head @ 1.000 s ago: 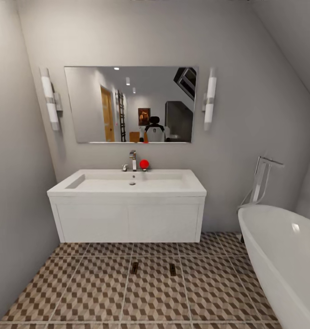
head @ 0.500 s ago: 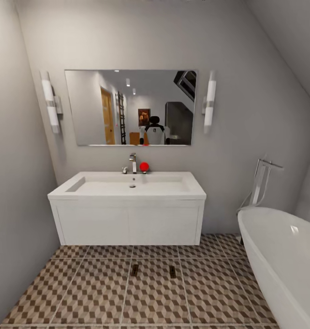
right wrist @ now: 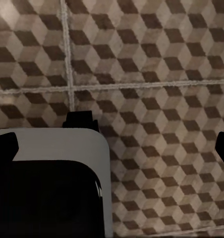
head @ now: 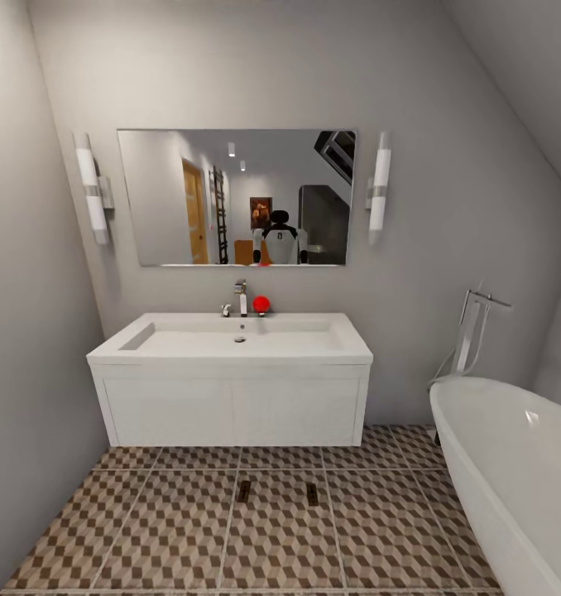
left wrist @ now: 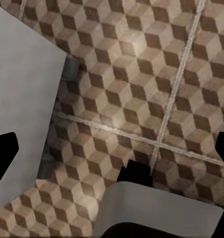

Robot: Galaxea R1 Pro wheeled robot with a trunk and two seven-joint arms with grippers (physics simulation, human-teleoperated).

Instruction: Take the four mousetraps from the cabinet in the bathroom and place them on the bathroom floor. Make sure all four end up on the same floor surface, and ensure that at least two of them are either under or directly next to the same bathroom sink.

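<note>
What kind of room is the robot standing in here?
A bathroom, by the look of it. A white sink on a wall-hung vanity sits under a wide mirror, a white bathtub stands at the right, and the bathroom floor is tiled in a brown cube pattern.

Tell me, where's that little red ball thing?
In the head view, the red ball sits on the back rim of the white sink, just right of the tap, below the mirror.
</note>
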